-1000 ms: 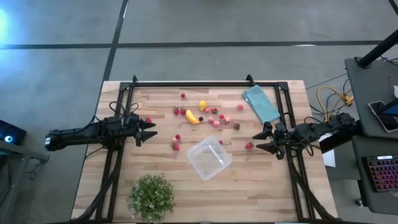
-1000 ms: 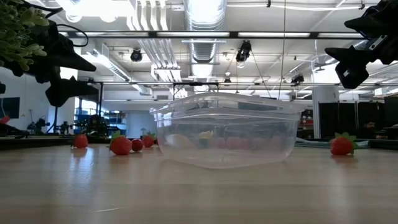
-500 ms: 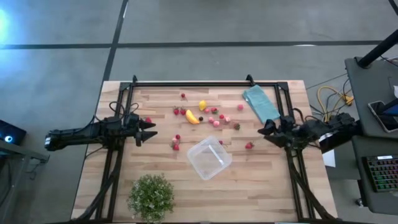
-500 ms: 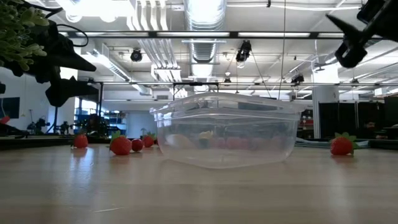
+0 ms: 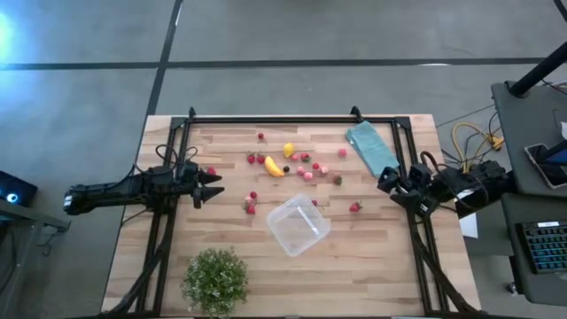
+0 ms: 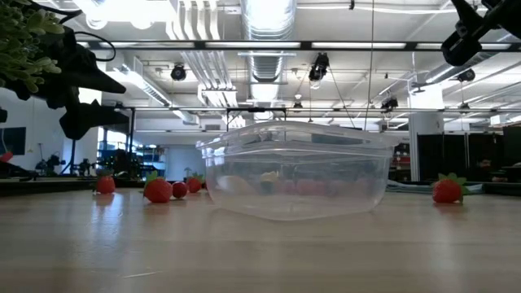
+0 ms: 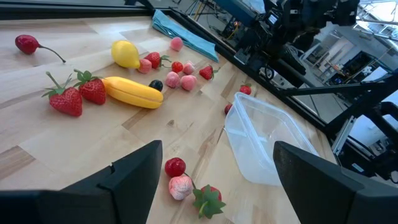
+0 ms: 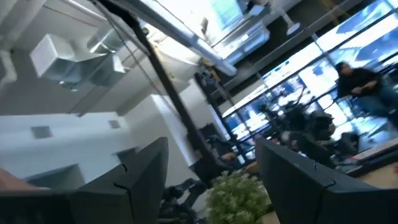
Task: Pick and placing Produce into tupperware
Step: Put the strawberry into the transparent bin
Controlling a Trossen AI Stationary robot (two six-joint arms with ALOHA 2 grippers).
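The clear tupperware [image 5: 298, 224] stands on its base at the table's middle; it also shows in the low view [image 6: 297, 175] and the left wrist view [image 7: 267, 146]. The produce lies loose on the wood behind it: a banana [image 5: 274, 167], a lemon [image 5: 288, 150], red and pink berries [image 5: 310, 168]. Two strawberries [image 5: 251, 203] lie left of the box and one strawberry [image 5: 354, 207] right of it. My left gripper [image 5: 217, 189] is open and empty, left of the strawberries [image 7: 214, 186]. My right gripper [image 5: 388, 184] is open and empty, raised at the right edge [image 8: 211, 174].
A bushy green plant [image 5: 215, 281] stands at the near edge, left of the box. A teal folded cloth [image 5: 372, 147] lies at the far right. Black frame rails [image 5: 292, 118] run along the table's far, left and right sides. Bare wood lies near the box's right.
My right gripper has drawn back toward the table's right edge and risen, tipping upward away from the strawberry right of the box, so its wrist view looks into the room. The produce and the box have not moved.
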